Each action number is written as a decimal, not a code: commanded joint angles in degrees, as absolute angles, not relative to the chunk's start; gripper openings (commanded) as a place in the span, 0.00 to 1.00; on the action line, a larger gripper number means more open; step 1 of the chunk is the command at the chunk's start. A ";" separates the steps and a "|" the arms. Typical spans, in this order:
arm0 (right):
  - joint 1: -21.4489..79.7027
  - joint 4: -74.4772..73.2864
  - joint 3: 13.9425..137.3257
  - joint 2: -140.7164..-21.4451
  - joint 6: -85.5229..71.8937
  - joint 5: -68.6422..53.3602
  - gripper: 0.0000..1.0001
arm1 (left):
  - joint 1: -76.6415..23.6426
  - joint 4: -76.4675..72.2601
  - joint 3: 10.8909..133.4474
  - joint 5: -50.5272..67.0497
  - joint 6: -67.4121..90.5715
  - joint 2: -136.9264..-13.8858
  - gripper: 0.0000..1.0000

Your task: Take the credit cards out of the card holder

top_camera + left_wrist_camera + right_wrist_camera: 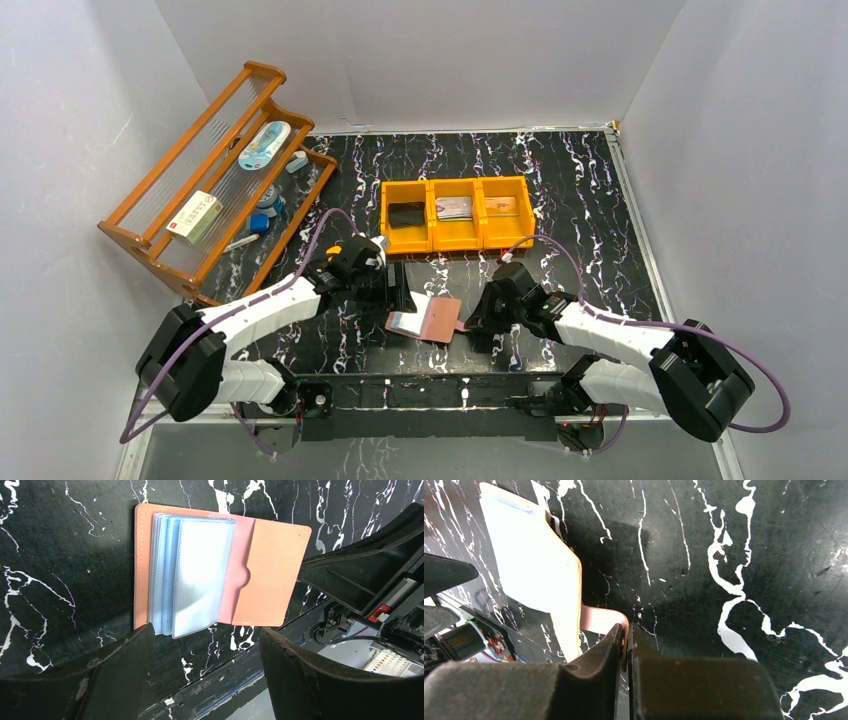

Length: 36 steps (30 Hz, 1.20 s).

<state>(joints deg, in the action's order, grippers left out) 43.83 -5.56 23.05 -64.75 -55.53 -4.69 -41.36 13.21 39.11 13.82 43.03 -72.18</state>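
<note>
The salmon-pink card holder [432,320] lies open on the black marbled table near its front edge. In the left wrist view its pale blue clear sleeves [200,575] are fanned beside the pink flap [270,575], and no card shows in them. My left gripper [397,288] hovers just above its left part, open, with nothing between its fingers [120,675]. My right gripper [470,322] is shut on the holder's snap tab [599,620] at its right edge. A dark credit card [407,215], a grey one [455,208] and a tan one [503,205] lie in the orange tray.
The orange three-compartment tray [457,243] stands just behind the arms. A wooden rack [150,240] with small items leans at the back left. White walls close in the table on three sides.
</note>
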 commanded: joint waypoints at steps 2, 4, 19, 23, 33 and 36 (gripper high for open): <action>43.70 -0.30 21.04 -64.61 -55.61 -5.75 0.15 | -41.63 11.16 40.27 15.64 41.91 -73.31 0.73; 43.71 0.29 20.65 -65.20 -55.78 -5.90 0.15 | -41.96 10.68 40.58 15.88 41.92 -73.67 0.72; 43.72 3.72 17.79 -67.80 -56.85 -6.65 0.16 | -42.78 8.34 40.71 15.92 42.08 -80.23 0.70; 43.69 4.36 17.67 -68.29 -57.21 -6.86 0.16 | -43.06 8.25 40.88 15.93 42.29 -81.40 0.69; 43.72 4.92 17.65 -69.00 -57.39 -6.87 0.16 | -44.18 9.11 42.53 15.69 42.79 -78.86 0.64; 43.70 4.92 17.65 -69.33 -57.32 -6.81 0.16 | -44.30 9.77 42.97 15.30 42.89 -78.66 0.64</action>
